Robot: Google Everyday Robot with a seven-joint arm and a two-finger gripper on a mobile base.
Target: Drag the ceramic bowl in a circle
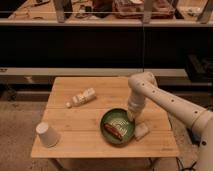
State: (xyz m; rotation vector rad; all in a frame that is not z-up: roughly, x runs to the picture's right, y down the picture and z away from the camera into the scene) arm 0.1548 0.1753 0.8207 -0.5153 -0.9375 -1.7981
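Gripper [133, 117] at right rim of ceramic bowl [118, 126], lower centre of frame; finger state cannot tell; paper cup [47, 134] lower left.

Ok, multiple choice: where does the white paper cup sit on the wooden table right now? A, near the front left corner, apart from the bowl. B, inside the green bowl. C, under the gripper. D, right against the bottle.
A: the paper cup sits near the table's front left corner, well apart from the ceramic bowl, where the gripper is at the bowl's right rim.
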